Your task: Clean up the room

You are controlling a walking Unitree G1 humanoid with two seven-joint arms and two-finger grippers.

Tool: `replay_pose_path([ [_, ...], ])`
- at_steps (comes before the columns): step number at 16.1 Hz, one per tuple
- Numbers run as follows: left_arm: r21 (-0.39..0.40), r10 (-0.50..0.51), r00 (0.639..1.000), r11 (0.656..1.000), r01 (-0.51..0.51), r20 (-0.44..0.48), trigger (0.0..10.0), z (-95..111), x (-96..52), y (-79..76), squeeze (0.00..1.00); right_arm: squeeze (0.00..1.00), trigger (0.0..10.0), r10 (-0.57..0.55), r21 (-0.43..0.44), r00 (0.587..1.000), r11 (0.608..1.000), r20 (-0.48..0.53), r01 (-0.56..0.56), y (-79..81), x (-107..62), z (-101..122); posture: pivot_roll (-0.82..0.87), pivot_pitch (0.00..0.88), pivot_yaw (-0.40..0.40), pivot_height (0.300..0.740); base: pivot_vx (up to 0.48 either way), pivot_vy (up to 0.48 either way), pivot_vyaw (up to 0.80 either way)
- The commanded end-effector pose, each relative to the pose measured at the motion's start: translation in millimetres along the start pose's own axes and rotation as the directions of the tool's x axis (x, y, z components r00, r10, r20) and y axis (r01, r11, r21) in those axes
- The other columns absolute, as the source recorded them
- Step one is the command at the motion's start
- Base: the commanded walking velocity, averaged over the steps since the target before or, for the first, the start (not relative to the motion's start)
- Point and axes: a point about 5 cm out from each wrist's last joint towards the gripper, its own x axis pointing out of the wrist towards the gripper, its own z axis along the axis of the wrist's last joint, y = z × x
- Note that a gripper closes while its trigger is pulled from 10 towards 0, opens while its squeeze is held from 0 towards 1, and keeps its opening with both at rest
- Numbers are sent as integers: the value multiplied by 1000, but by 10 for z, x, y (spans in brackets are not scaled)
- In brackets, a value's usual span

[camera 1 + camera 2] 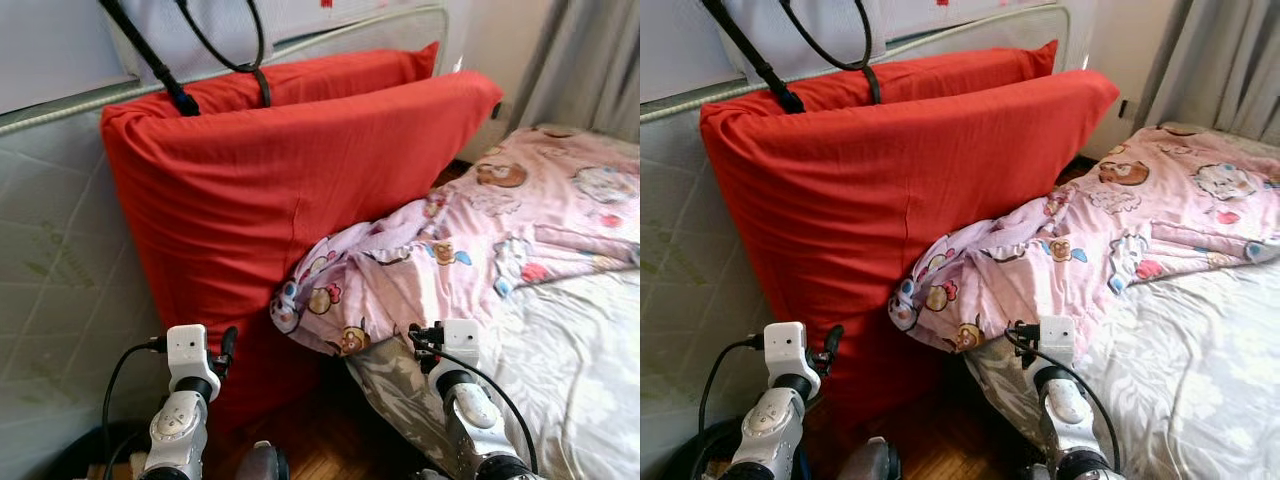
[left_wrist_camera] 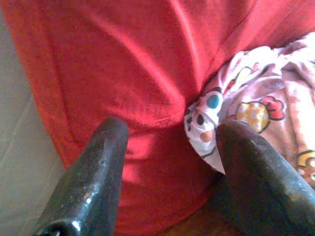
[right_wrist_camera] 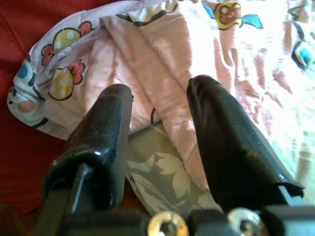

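A pink blanket with cartoon prints (image 1: 470,250) lies crumpled across the bed (image 1: 580,350), and its corner hangs off the near edge. A large folded red mattress (image 1: 270,190) leans upright against a quilted mattress stood on its side. My left gripper (image 2: 170,142) is open, held low in front of the red mattress (image 2: 128,73), with the blanket corner (image 2: 256,108) beside it. My right gripper (image 3: 157,105) is open just short of the blanket's hanging fold (image 3: 157,54), above the grey floral sheet (image 3: 162,177).
Black straps (image 1: 215,55) drape over the top of the red mattress. Wooden floor (image 1: 320,440) shows in the narrow gap between red mattress and bed. A grey curtain (image 1: 590,60) hangs at the far right. A black cable (image 1: 115,400) runs by my left wrist.
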Motion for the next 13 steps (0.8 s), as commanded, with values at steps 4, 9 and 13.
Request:
replay_pose_path([
  [4,-10,9,1000,1000,-9,-15,10000,-10,2,36,0,0,10000,29,8,999,1000,-26,-29,32,-4,-36,-77,5,50,630,0,0,0],
  [9,-10,7,1000,1000,-7,-19,10000,-15,-1,38,0,0,10000,86,-21,996,996,-20,-86,91,-13,-42,-76,6,50,630,48,0,479],
  [13,-8,0,1000,1000,-1,-18,10000,-14,2,26,0,0,10000,87,1,995,996,-45,-87,104,-36,-101,-77,5,51,630,0,0,103],
])
